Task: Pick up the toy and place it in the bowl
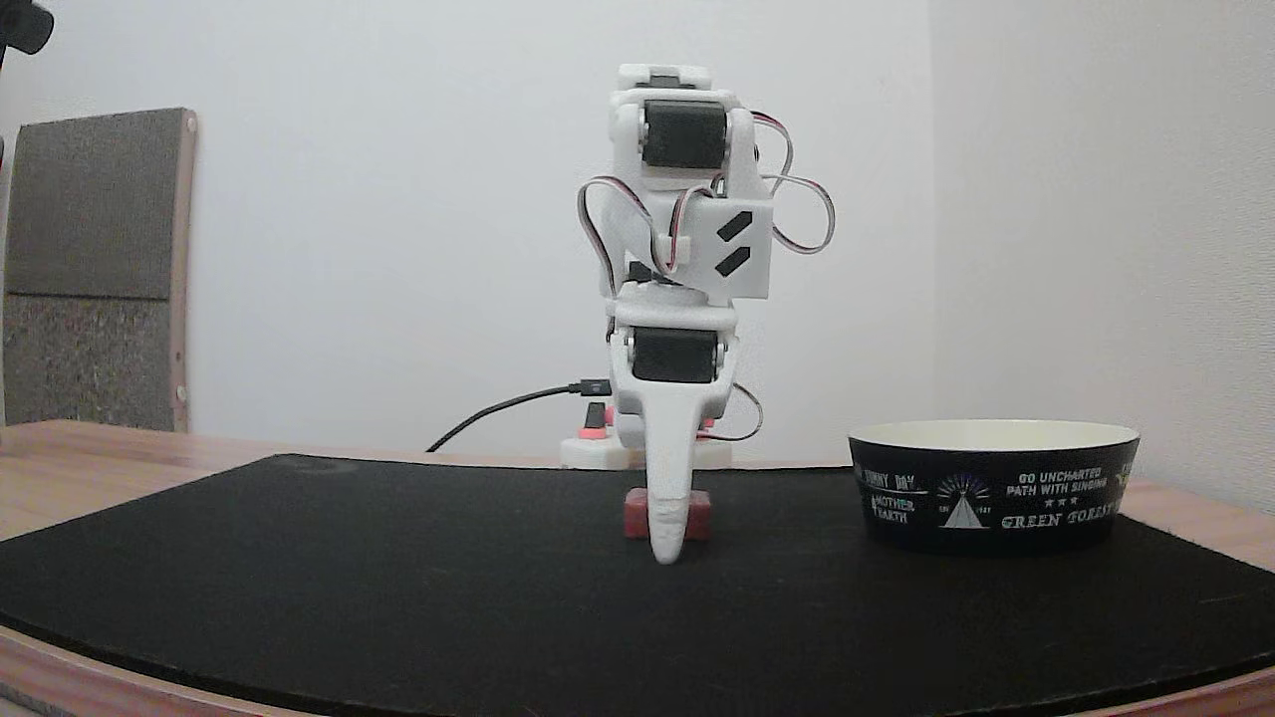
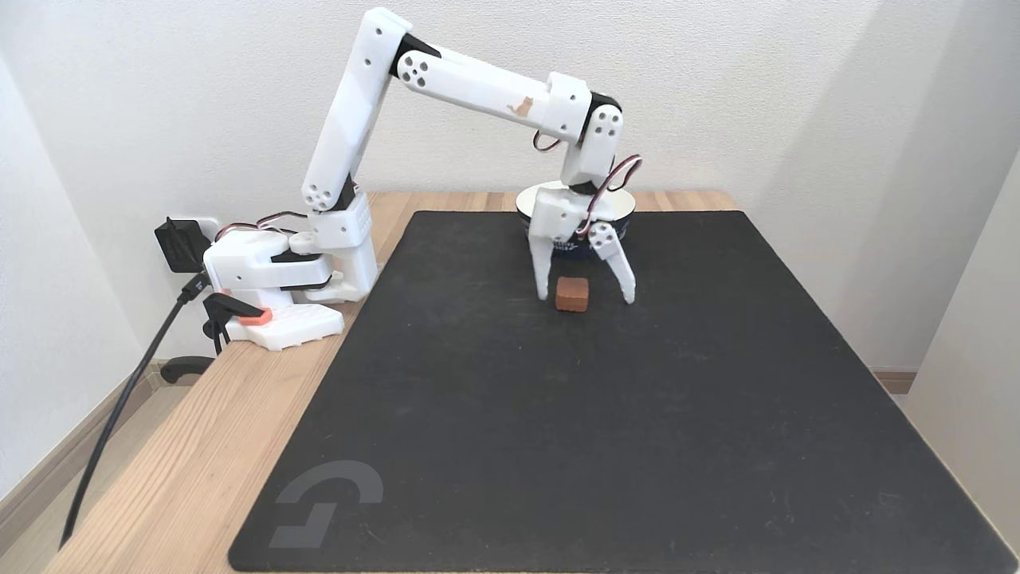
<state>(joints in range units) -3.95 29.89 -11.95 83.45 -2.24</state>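
Observation:
The small dull-red toy block (image 2: 572, 293) lies on the black mat, and in a fixed view it shows as a red block (image 1: 699, 513) partly hidden behind a white finger. My white gripper (image 2: 587, 299) stands open, pointing down, with one finger on each side of the toy and its tips at the mat. The left finger (image 2: 541, 275) sits close to the block; the right one is farther off. The black bowl (image 1: 991, 486) with white text and a cream inside stands on the mat; in the other fixed view the bowl (image 2: 624, 209) is behind the gripper.
The black mat (image 2: 558, 446) covers most of the wooden table (image 2: 199, 430). The arm's base (image 2: 279, 275) is clamped at the table's left edge with a black cable running off. White walls close in behind and at the right. A dark panel (image 1: 95, 269) leans against the wall.

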